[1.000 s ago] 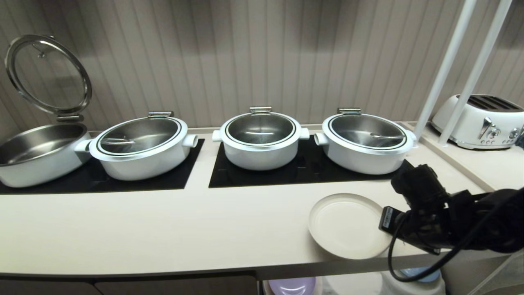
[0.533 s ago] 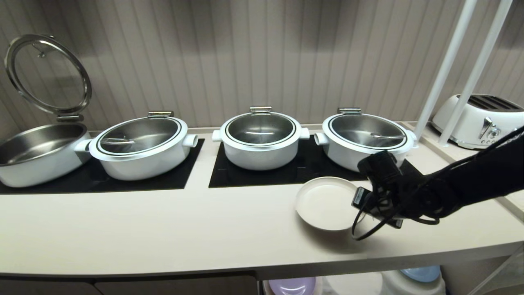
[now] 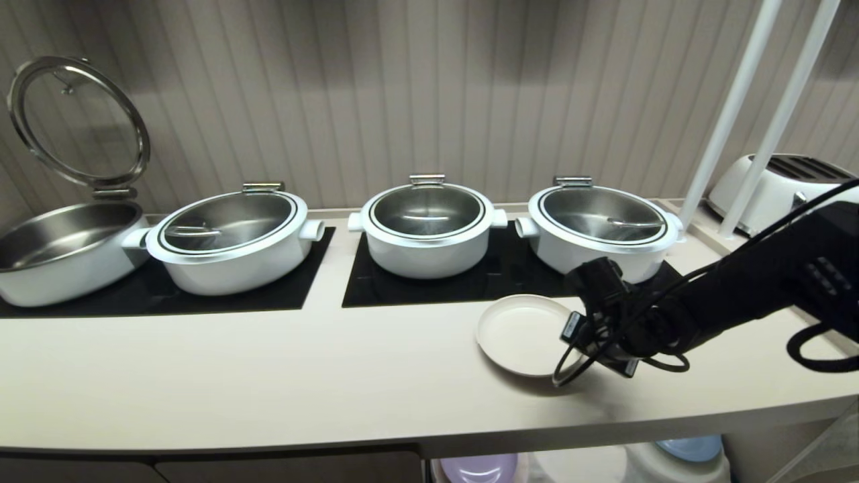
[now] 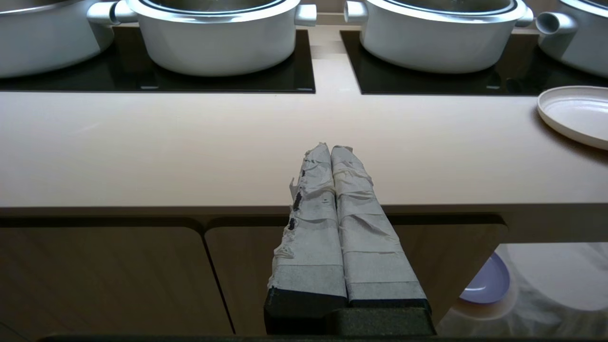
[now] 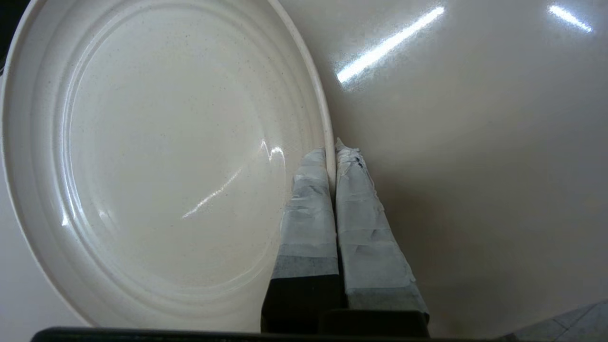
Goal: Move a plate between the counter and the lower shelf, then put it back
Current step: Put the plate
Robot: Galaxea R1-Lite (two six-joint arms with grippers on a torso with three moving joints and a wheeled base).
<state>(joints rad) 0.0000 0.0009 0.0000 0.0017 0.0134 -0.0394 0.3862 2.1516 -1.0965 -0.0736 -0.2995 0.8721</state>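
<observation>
Plate (image 3: 522, 334) in my right gripper (image 5: 332, 145), low over the counter (image 3: 268, 376): the taped fingers (image 5: 308, 209) are pinched on its rim, one inside the dish, one outside. From my head camera the right arm reaches in from the right, and the plate juts out leftward from the hand, lying nearly flat with a shadow just under it. I cannot tell whether its base touches the worktop.

Nearest me, below the counter's front edge, the lower shelf (image 3: 577, 466) shows as a strip of white cloth directly under the hand, with a lilac plate (image 3: 478, 467) to the left of it and a blue plate (image 3: 691, 447) to the right.

My left gripper (image 4: 331, 148) sits parked before the cabinet doors (image 4: 118, 280), well to the left of the working hand, its two taped fingers pressed together on nothing; its camera catches the plate's edge (image 4: 577, 114) far off to the side.

Beyond the right hand, a white lidded pot (image 3: 600, 231) stands on a black panel (image 3: 483, 285), just behind the plate. Two more lidded pots (image 3: 426, 228) line up farther left, then an open pan (image 3: 64, 248) with its glass lid (image 3: 77, 121) raised. Past the arm on the right, a white toaster (image 3: 772, 184) sits behind two white poles (image 3: 731, 107).
</observation>
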